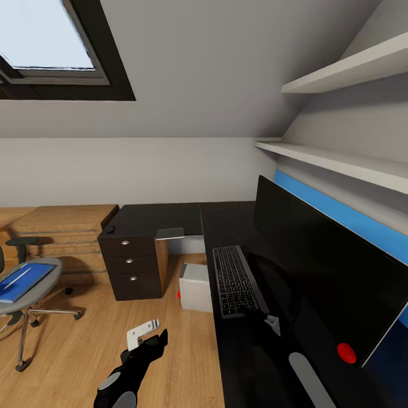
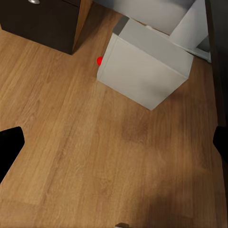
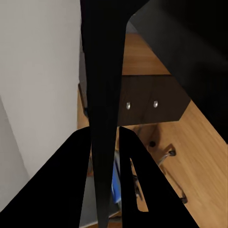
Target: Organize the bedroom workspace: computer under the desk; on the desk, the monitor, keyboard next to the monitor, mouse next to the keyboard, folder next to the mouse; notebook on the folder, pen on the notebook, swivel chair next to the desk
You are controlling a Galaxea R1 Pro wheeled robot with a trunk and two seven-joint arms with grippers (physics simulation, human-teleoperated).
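The keyboard (image 1: 233,279) lies on the glossy black desk (image 1: 226,226) in front of the big black monitor (image 1: 323,272). My right gripper (image 1: 271,324) is at the keyboard's near end. In the right wrist view the gripper (image 3: 104,130) is shut on a thin dark slab, the keyboard seen edge-on. The grey computer (image 1: 195,286) stands on the floor at the desk's edge, also seen as the computer (image 2: 142,71). My left gripper (image 1: 146,335) hangs open over the floor. At far left, the swivel chair (image 1: 22,317) carries the blue folder (image 1: 24,281) with a thin pale stick on it.
A black drawer cabinet (image 1: 133,266) stands left of the desk with a small dark object (image 1: 110,229) on its top. A light-wood chest of drawers stands along the back wall. Two white shelves (image 1: 340,161) hang above the monitor. Wooden floor (image 2: 95,156) lies between chair and desk.
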